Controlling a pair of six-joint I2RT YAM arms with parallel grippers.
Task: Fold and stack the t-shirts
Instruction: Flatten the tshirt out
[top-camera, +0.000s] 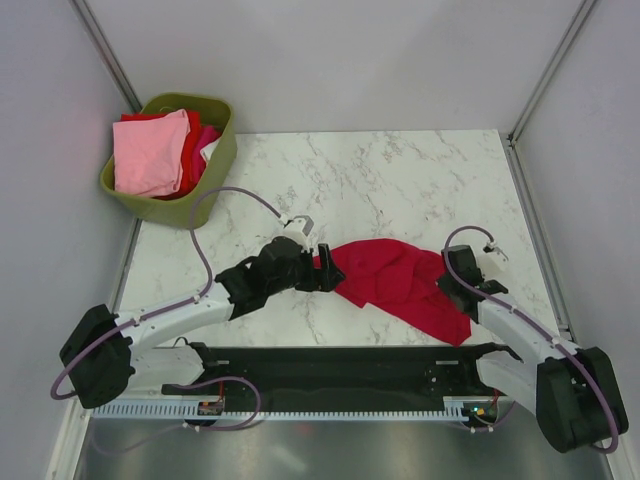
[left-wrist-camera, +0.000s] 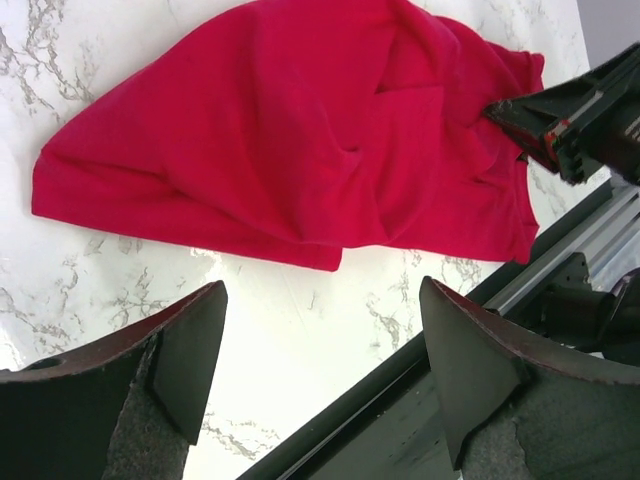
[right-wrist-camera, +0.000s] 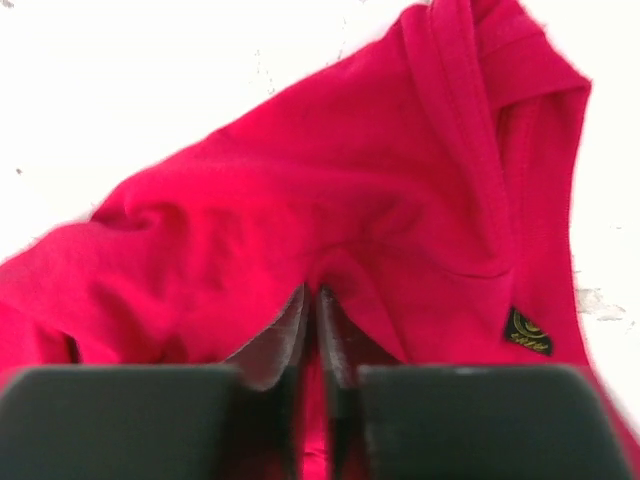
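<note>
Olive-green basket (top-camera: 168, 206) at ten o'clock holds a pink t-shirt (top-camera: 150, 155) on top, with a red t-shirt (top-camera: 190, 150) and a magenta t-shirt (top-camera: 208, 135) beneath. Crimson t-shirt (top-camera: 400, 280) lies crumpled on the desk (top-camera: 400, 180) towards five o'clock. Right hand (right-wrist-camera: 312, 300) pinches its cloth; left hand (left-wrist-camera: 320, 290) gapes wide, empty, at its nine o'clock edge.

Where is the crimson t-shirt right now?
From above, the crimson t-shirt lies crumpled on the marble table, right of centre, between the open left pincer and the right pincer, which pinches its cloth.

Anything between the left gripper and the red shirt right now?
Only bare marble table separates the open left gripper from the crimson shirt, as the left wrist view shows.
</note>
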